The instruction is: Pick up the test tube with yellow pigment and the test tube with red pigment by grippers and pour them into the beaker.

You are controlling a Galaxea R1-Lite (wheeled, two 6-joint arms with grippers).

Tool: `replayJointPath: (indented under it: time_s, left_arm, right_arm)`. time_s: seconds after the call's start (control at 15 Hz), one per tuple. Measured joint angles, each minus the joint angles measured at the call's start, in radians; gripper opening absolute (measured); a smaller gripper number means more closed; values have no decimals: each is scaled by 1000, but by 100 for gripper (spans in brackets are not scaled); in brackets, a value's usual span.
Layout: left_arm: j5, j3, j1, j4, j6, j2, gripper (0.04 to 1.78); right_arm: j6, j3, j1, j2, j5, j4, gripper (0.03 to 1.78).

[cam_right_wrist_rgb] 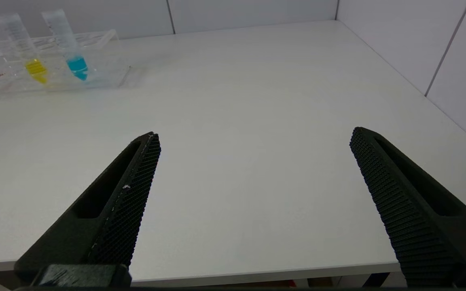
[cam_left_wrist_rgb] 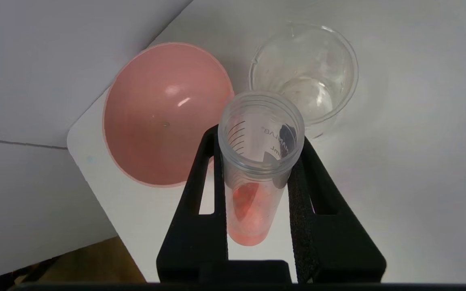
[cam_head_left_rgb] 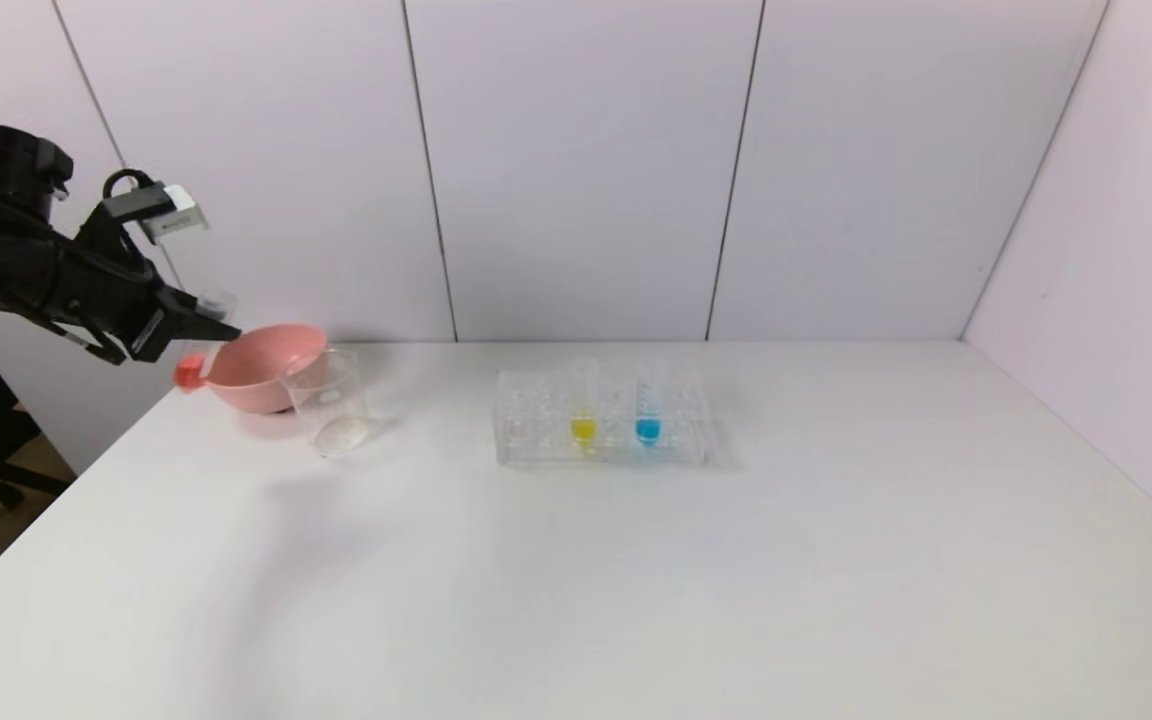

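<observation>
We saw the left claw (cam_head_left_rgb: 198, 325) raised at the far left edge of the bench (cam_head_left_rgb: 576, 580), beside the pink bowl (cam_head_left_rgb: 266, 365). It was clenched on the red tube (cam_left_wrist_rgb: 257, 169), one finger on each side of the clear wall. The tube was clearly tilted with its open mouth at the top, and the red liquid lay at its bottom end. In the left wrist view the tube was in front of the bowl and the beaker (cam_left_wrist_rgb: 303, 74), and we could not tell if it was over either one. The beaker stood on the bench, touching or just beside the bowl, with only a faint white trace at its bottom.

The yellow tube (cam_head_left_rgb: 583, 405) stood in the clear rack (cam_head_left_rgb: 536, 420) near the middle of the bench, with the blue tube (cam_head_left_rgb: 648, 405) just beside it.

The right claw (cam_right_wrist_rgb: 253, 157) hung low over the near edge of the bench, released, its two fingers wide apart, well away from the rack.
</observation>
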State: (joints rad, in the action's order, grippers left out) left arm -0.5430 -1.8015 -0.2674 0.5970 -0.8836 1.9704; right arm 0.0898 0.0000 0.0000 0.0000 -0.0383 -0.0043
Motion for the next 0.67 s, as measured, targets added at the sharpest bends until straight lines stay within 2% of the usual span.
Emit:
replayJointPath:
  time_s: [0.13, 0.27, 0.4, 0.67]
  left_arm:
    - [54, -118, 35, 151, -32, 42, 44]
    - [156, -170, 80, 229, -67, 77, 44]
    - [261, -184, 112, 237, -98, 100, 44]
    - [415, -196, 172, 236, -140, 126, 44]
  right_arm:
    - [0, 0, 0, 0, 0, 0, 171]
    - [0, 0, 0, 0, 0, 0, 171]
    - [0, 0, 0, 0, 0, 0, 171]
    - [0, 0, 0, 0, 0, 0, 171]
